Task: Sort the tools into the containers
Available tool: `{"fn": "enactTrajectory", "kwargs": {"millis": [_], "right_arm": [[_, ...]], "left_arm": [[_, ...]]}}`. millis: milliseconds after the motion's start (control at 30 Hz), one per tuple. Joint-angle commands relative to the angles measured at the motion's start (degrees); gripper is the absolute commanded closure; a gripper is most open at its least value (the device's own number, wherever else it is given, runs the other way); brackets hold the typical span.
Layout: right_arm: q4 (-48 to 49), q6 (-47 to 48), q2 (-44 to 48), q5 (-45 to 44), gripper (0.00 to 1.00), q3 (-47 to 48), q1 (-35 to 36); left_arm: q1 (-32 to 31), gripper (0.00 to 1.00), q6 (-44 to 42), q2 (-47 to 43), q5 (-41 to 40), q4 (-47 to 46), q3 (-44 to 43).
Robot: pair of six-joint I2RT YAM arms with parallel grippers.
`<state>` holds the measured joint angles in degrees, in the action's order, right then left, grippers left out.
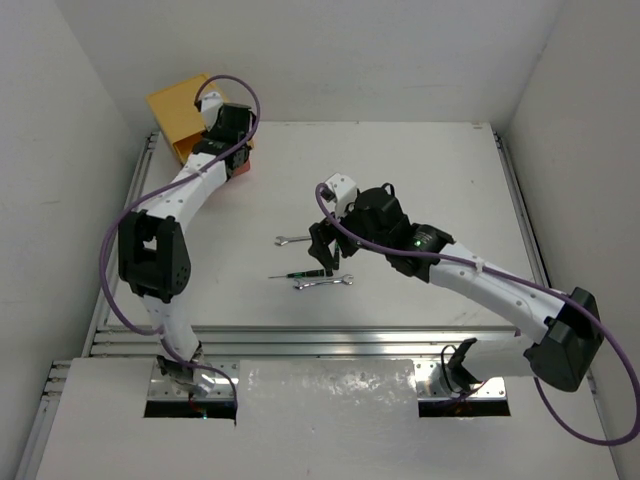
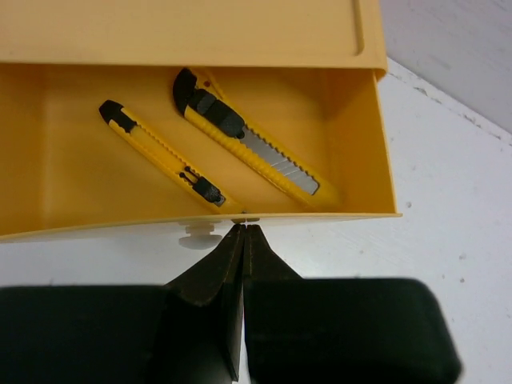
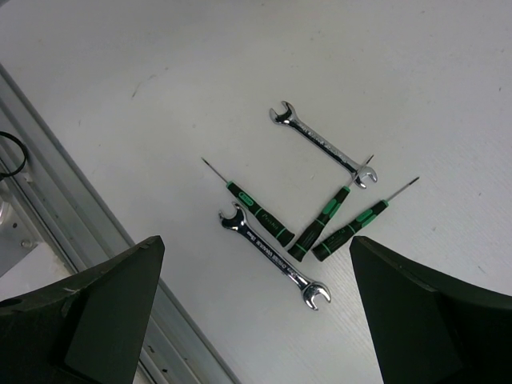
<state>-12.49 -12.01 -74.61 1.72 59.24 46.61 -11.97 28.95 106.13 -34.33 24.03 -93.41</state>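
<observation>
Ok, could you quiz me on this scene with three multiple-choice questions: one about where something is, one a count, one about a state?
1. Where are the two knives?
A) beside the wrenches
B) in the open yellow drawer
C) on top of the drawer

2. How many screwdrivers lie on the table?
A) one
B) three
C) five

3. How is the right gripper?
A) wide open above the table
B) shut on a wrench
C) shut, empty

Answers:
1 B, both knives lie on the drawer's floor.
2 B, three green-handled ones show in the right wrist view.
3 A, it gapes wide with nothing held.
</observation>
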Motion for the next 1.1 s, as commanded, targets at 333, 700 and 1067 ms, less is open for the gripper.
{"fn": "enactTrajectory", "kwargs": {"millis": [333, 700, 1067], "right_arm": [[3.3, 1.6, -3.7, 1.9, 0.01, 1.2, -0.5], [2.8, 2.4, -4.3, 1.8, 0.01, 1.5, -0.6], [2.7, 2.8, -3.1, 2.0, 0.01, 0.6, -0.7]], "left_arm": [[3.9, 1.00, -7.0, 9.6, -2.7, -6.1, -9.5], [3.9, 1.00, -12.0, 13.1, -4.1, -7.4, -14.3], [3.8, 0.89, -14.5, 16.1, -6.0, -6.2, -18.5]]}}
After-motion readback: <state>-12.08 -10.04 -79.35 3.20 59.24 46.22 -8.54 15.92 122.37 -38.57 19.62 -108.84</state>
